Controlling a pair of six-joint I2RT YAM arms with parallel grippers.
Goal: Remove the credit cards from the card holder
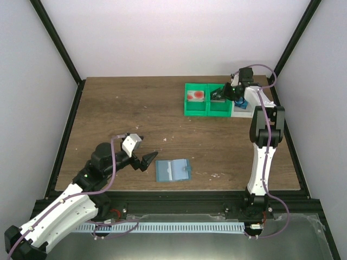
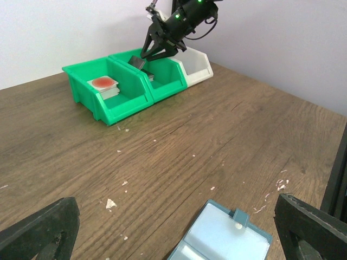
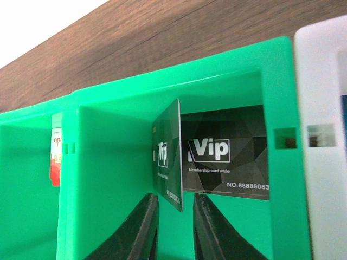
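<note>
Right claw point(image 3: 174, 198) is down in the middle green bin point(image 3: 179, 76) at the far right of the counter point(image 1: 124, 108). Its fingers are slightly apart, with a dark "Vip" card point(image 3: 168, 154) standing on edge between them. A strip of green shows between the card and one finger, so it isn't clamped. A second dark Vip card point(image 3: 225, 157) leans against the back of the same compartment.

The left green bin point(image 2: 87, 73) holds a red-marked card point(image 2: 103, 82) on top of a small stack. A white bin point(image 2: 198, 65) sits on the other side of the middle bin.

Card holder point(image 1: 172, 170) is light blue and lies opened flat on the near part of the counter, well apart from the bins. Can't tell if any cards are in its pockets.

Left claw point(image 1: 142, 153) is just beside the holder with fingers spread wide, holding nothing.
</note>
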